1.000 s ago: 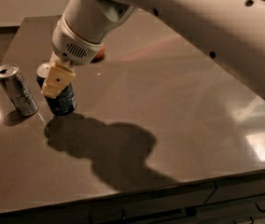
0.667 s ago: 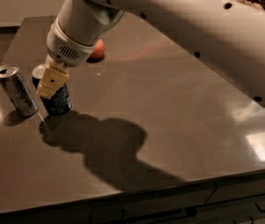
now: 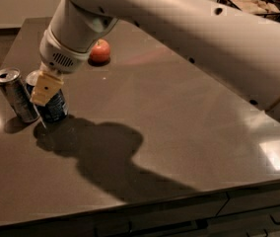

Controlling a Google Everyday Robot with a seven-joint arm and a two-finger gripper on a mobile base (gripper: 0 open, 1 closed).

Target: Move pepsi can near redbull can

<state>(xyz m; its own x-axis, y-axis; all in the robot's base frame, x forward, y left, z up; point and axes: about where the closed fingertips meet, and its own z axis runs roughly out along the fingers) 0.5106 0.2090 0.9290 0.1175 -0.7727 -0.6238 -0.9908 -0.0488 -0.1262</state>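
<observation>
The pepsi can (image 3: 56, 110) is dark blue with a silver top and stands upright at the table's left side. The redbull can (image 3: 17, 95), slim and silver-grey, stands upright just left of it, almost touching. My gripper (image 3: 42, 94) comes down from the upper right and is shut on the pepsi can. One tan finger (image 3: 46, 87) lies across the can's front; the other finger is hidden behind the can.
A red apple (image 3: 99, 51) lies farther back on the brown table (image 3: 179, 127). My white arm spans the upper right and casts a dark shadow on the table. A wire basket (image 3: 251, 1) stands beyond the far right corner. The table's left edge is near the redbull can.
My gripper has moved left with the pepsi can in it, bringing the can right beside the redbull can. The redbull can and the apple have not moved.
</observation>
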